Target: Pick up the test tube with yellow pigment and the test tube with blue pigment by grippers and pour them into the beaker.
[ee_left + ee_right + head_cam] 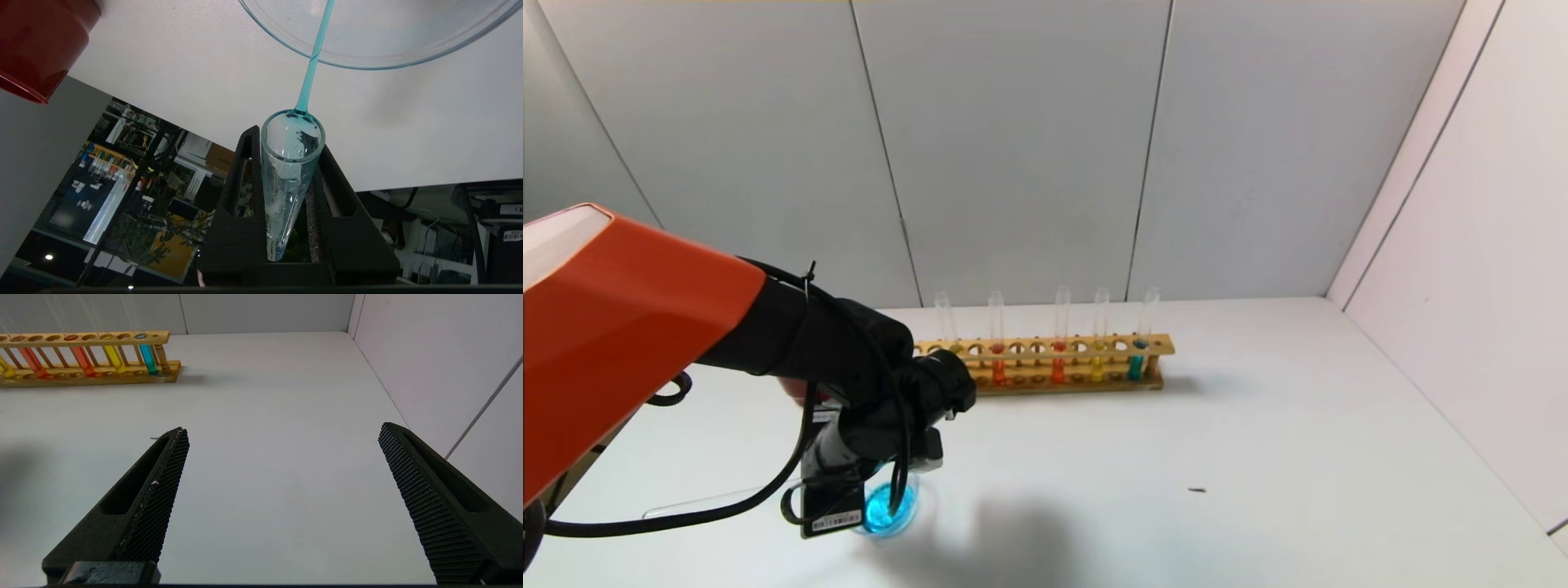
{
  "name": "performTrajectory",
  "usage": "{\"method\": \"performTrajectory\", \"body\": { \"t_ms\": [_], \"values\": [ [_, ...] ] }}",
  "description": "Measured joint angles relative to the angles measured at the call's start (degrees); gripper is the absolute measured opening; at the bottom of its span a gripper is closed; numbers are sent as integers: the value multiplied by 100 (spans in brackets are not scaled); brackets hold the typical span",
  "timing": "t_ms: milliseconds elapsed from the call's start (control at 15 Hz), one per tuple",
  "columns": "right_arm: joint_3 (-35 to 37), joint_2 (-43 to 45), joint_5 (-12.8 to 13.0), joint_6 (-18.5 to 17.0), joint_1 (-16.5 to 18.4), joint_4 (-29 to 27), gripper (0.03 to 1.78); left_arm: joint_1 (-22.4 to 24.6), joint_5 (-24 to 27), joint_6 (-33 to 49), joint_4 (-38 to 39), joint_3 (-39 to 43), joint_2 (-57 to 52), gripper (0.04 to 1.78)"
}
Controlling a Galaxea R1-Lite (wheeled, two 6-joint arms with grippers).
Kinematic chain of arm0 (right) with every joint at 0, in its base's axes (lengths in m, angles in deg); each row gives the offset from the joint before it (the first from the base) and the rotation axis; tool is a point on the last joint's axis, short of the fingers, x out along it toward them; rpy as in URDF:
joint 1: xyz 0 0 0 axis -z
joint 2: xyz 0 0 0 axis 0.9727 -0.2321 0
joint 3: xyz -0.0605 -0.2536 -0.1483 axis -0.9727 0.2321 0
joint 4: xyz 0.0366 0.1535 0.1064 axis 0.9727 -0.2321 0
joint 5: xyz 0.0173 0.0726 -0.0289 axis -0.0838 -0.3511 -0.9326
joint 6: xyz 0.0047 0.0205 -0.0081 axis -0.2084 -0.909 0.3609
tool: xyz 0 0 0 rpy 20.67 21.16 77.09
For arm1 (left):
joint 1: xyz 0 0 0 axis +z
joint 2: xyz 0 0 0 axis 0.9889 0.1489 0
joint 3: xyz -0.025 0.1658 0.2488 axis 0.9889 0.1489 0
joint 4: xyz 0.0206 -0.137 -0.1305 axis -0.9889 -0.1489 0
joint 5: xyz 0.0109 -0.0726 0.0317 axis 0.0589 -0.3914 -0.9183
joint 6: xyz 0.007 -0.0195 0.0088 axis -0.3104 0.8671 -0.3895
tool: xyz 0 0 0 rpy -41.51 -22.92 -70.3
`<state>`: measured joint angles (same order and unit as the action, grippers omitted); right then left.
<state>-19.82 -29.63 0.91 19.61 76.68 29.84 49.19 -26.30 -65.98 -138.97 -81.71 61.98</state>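
My left gripper [921, 459] is shut on the test tube with blue pigment [288, 183] and holds it tipped over the beaker [888, 508]. A thin blue stream [310, 69] runs from the tube's mouth into the beaker [367, 68], which holds blue liquid. The tube's clear base end sticks out to the left [703, 502]. The test tube with yellow pigment [1097, 367] stands in the wooden rack [1045, 377], next to a teal-blue tube [1136, 363]. My right gripper [282, 430] is open and empty over bare table, out of the head view.
The rack [94, 377] also holds two orange-red tubes [997, 371] [1058, 369] and a further yellow tube [4, 369]. A dark red cup [36, 45] stands by the beaker, mostly hidden behind my left arm in the head view. Walls close the back and right.
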Motion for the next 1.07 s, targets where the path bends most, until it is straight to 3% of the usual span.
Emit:
{"method": "performTrajectory", "body": {
  "t_ms": [467,1067],
  "values": [
    [0,0,0,0,0,0,170,-107,-28,9,-1065,-818,433,32],
    [0,0,2,0,0,0,170,-269,-276,46,-1871,-1334,859,32]
  ]
}}
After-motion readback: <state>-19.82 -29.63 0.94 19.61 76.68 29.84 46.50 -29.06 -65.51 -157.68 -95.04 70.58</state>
